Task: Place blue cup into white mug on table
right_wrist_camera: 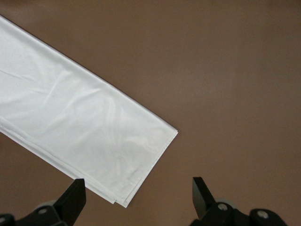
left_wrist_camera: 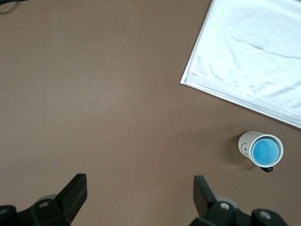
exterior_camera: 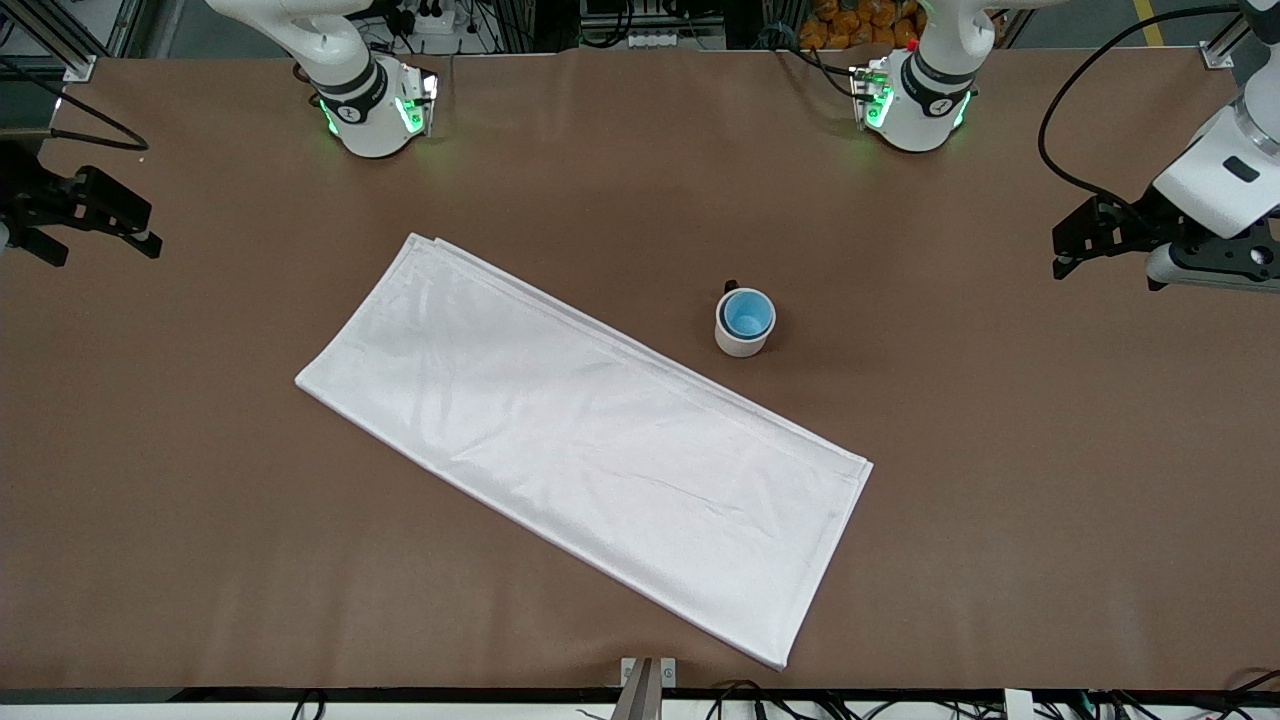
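Note:
The blue cup sits upright inside the white mug, which stands on the brown table beside the cloth's long edge. The mug's black handle points toward the robots' bases. The left wrist view shows the blue cup nested in the white mug, well off to one side of the fingers. My left gripper hangs open and empty over the table's left-arm end, apart from the mug; in its own view the left gripper is over bare table. My right gripper waits open at the right-arm end. In its own view the right gripper is by a cloth corner.
A large white folded cloth lies diagonally across the middle of the table, its long edge passing close to the mug. The same cloth shows in the left wrist view, and a cloth corner in the right wrist view. Both arm bases stand along the farther table edge.

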